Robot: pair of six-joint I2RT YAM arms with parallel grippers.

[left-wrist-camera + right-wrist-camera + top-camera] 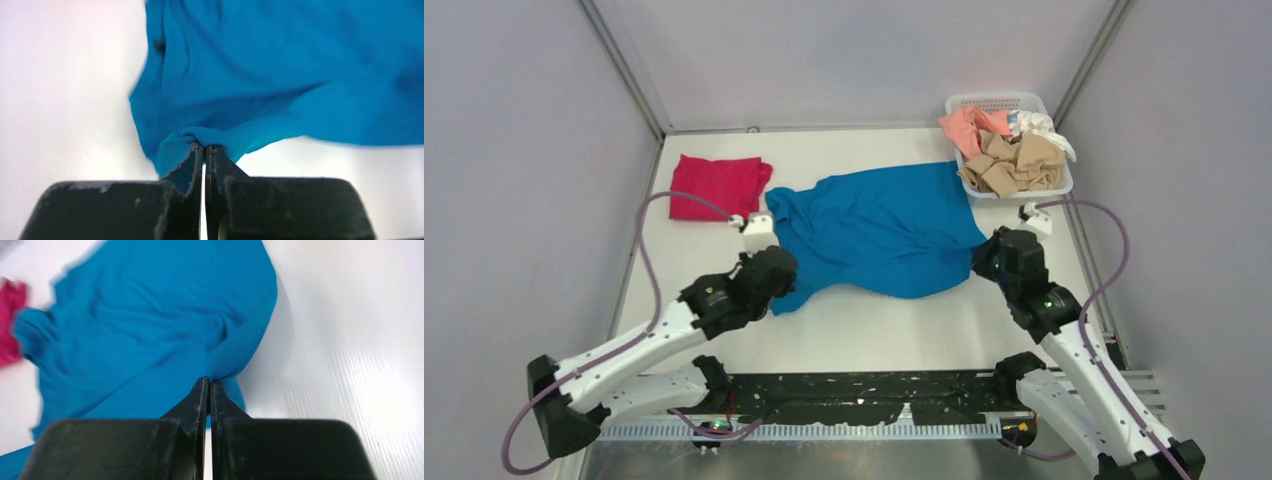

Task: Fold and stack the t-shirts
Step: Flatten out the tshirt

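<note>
A teal-blue t-shirt (884,225) lies spread and rumpled across the middle of the table. My left gripper (786,262) is shut on its near left edge; in the left wrist view the closed tips (205,146) pinch a bunched fold of the blue cloth (280,75). My right gripper (986,258) is shut on its near right edge; in the right wrist view the tips (209,381) pinch the blue cloth (150,325). A folded magenta-red t-shirt (716,186) lies at the far left and shows at the right wrist view's left edge (9,325).
A white basket (1039,104) at the far right holds crumpled peach (972,126), tan (1016,164) and white (1039,125) shirts. Grey walls enclose the table on three sides. Purple cables loop out from both arms.
</note>
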